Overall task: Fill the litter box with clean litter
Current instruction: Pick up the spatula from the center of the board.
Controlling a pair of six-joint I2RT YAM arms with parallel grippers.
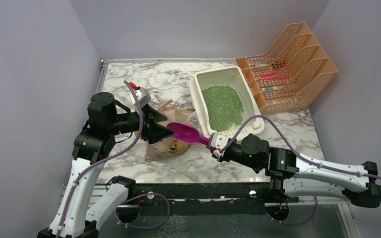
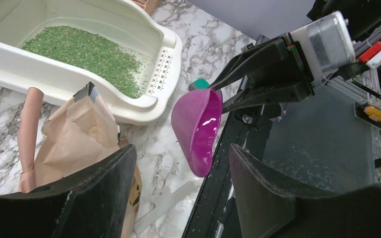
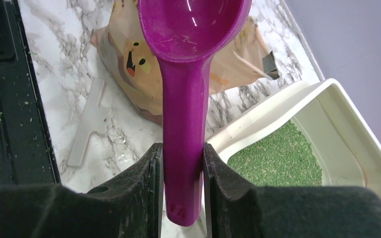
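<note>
The marble table [image 1: 302, 135] carries the litter box [image 1: 221, 73], paper bag [image 1: 171, 147] and orange rack [image 1: 293, 64].

No legible text, label or number shows.

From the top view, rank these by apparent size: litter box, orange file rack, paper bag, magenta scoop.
1. orange file rack, narrowly
2. litter box
3. paper bag, partly hidden by the left gripper
4. magenta scoop

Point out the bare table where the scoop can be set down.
The marble table is bare at the far left, between back wall and litter box, and at the right, between litter box, file rack and right arm. Crowded in the middle: paper bag, scoop, left gripper.
</note>
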